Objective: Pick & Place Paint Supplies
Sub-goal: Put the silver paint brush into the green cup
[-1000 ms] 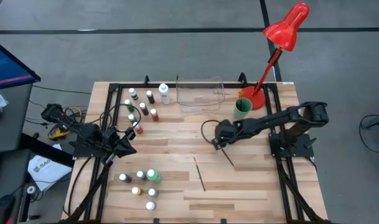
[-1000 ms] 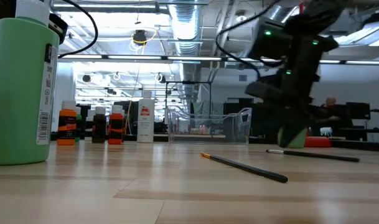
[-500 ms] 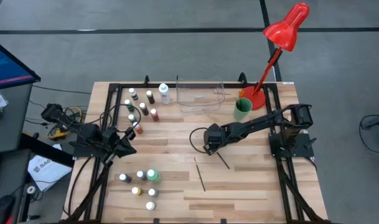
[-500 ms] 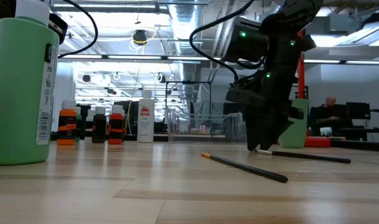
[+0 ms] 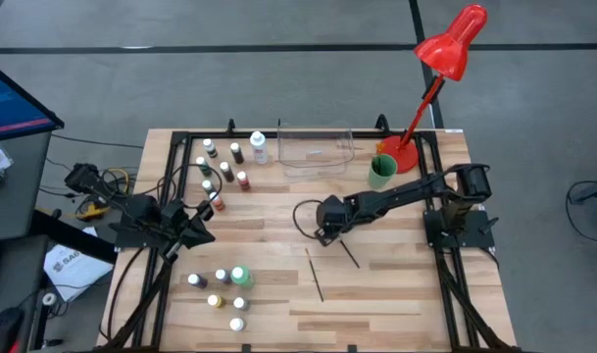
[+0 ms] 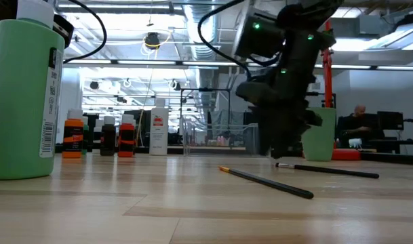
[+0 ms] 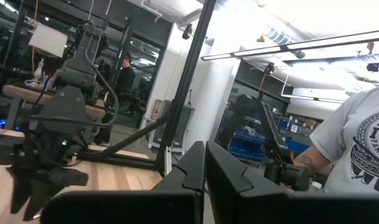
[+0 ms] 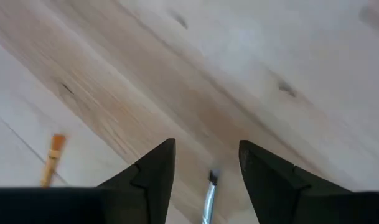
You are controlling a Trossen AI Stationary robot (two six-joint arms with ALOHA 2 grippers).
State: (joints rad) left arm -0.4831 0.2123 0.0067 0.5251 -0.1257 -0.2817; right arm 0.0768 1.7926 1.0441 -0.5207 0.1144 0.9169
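Reaching across the middle of the wooden worktop (image 5: pixel 396 294), the right hand (image 5: pixel 324 233) now hangs low over the bristle end of a thin dark brush (image 5: pixel 348 252). A second ago this hand was nearer the green cup (image 5: pixel 381 171) at the back right; it has since swept toward the worktop's centre and stayed close to the wood. In the right wrist view its two dark fingers (image 8: pixel 152 171) stand apart with the brush tip (image 8: pixel 209 193) showing between them, so the hand is open and holds nothing. In the low view the hand (image 6: pixel 279 150) sits just above the far end of that brush (image 6: pixel 328 170), which lies flat on the wood.

A second brush (image 5: pixel 316 274), with an orange tip, lies nearby toward the front edge, untouched. Small white-capped bottles (image 5: pixel 223 175) cluster at the back left, and another group with a taller green bottle (image 5: pixel 239 277) stands at the front left. The clear plastic tray (image 5: pixel 316 147) sits at the back centre.

The left hand (image 5: pixel 202 227) waits at the left side, its fingers pressed together and empty.

Judging by the shift, the right arm appears lined up to pinch the brush; no grasp has been made, and the supplies look unsorted.
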